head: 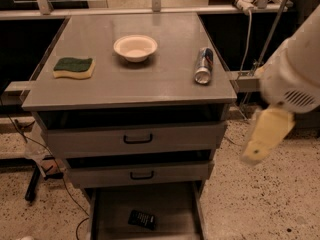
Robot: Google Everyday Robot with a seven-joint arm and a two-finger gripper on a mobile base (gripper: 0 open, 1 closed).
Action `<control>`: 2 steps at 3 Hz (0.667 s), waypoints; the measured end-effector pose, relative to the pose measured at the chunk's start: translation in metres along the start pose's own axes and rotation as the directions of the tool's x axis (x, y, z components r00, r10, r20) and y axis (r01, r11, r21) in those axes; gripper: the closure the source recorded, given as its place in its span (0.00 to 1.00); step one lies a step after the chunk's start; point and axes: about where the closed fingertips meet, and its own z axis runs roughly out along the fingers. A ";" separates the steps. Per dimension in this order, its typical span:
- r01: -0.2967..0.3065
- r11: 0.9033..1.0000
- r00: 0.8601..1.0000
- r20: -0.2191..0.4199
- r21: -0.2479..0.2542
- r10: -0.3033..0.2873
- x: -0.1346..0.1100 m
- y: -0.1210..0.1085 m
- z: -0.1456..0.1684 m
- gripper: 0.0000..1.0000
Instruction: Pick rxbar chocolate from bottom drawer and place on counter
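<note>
White arm enters from the right, gripper (264, 134) hanging low beside the cabinet, well apart from the bottom drawer (175, 209); jaws open. One rxbar chocolate (141, 219) lies on the open drawer's floor. Counter (150, 81) carries one bowl (135, 47), one sponge (74, 67), one can (203, 65).

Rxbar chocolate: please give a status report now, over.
Gripper hangs right of the upper drawers, apart. Rxbar chocolate lies flat in open bottom drawer. Upper drawers jut out above it. Counter holds sponge, bowl, can.
</note>
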 end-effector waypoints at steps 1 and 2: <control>-0.038 0.997 0.999 -0.038 -0.061 0.035 -0.008 0.038 0.063 0.00; -0.046 0.987 0.995 -0.090 -0.154 0.032 -0.011 0.071 0.122 0.00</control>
